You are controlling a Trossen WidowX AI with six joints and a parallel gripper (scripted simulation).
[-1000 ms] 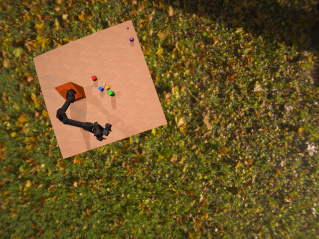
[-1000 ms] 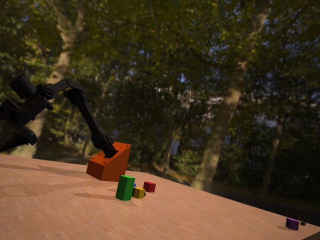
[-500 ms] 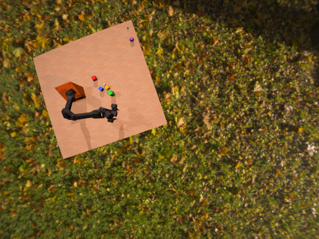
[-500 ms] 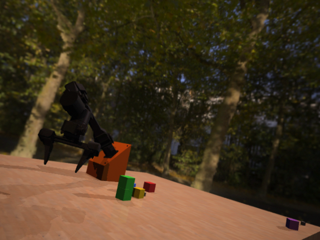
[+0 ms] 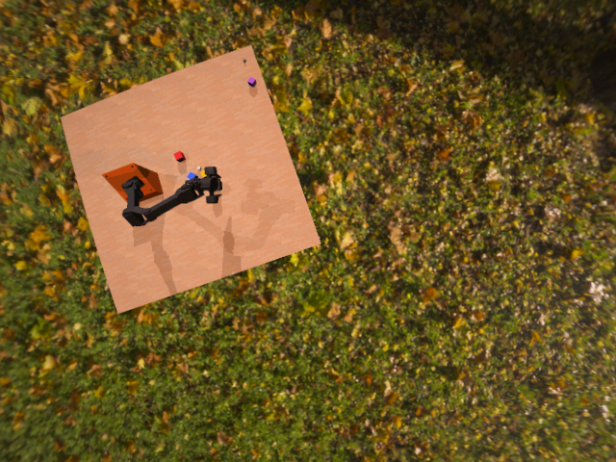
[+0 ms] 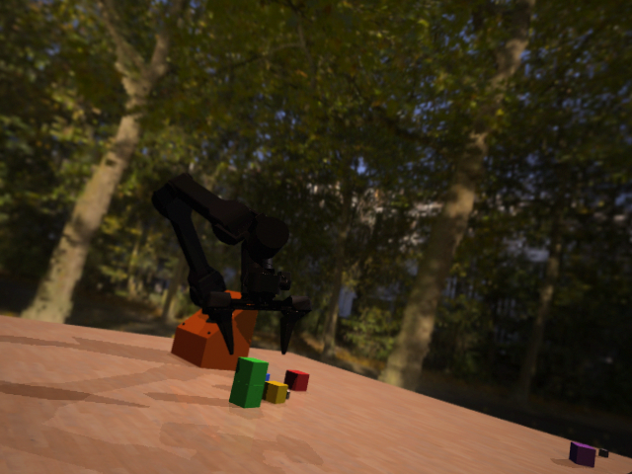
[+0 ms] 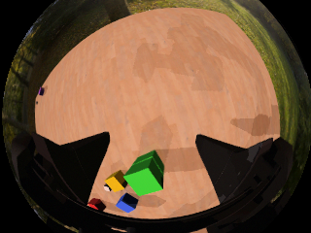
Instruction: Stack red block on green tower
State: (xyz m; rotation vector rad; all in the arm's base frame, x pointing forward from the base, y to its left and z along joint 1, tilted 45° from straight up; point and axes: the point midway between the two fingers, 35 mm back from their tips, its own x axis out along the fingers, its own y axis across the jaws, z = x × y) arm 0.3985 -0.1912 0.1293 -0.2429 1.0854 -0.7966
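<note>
The hand (image 6: 258,334) hangs above the worktop (image 6: 387,434) with fingers spread wide and pointing down, nothing between them. Just below it the green tower (image 6: 248,381) stands upright, long axis vertical, apart from the fingertips. A yellow block (image 6: 276,391) sits just beside the tower, with a blue block (image 7: 127,204) near both. The red block (image 6: 296,379) rests flat on the worktop just past the yellow one, apart from the tower. A purple block (image 6: 582,453) lies well apart near the worktop's edge. The arm's orange base (image 6: 203,342) stands behind the cluster.
</note>
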